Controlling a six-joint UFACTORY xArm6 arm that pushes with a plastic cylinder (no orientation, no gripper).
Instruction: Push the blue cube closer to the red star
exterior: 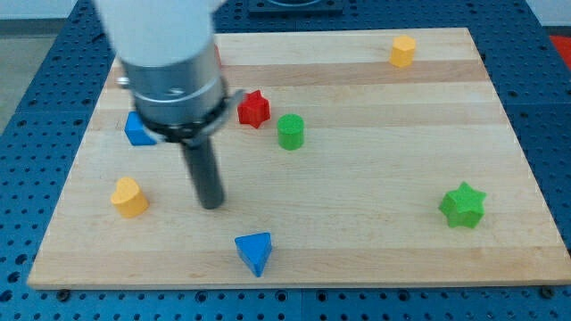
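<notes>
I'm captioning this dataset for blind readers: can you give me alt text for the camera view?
A robot arm's dark rod stands on a wooden board, my tip resting below the blue cube, which the arm partly hides, and left of the red star. Also on the board: a green cylinder, green star, blue triangular block and two yellow blocks.
</notes>
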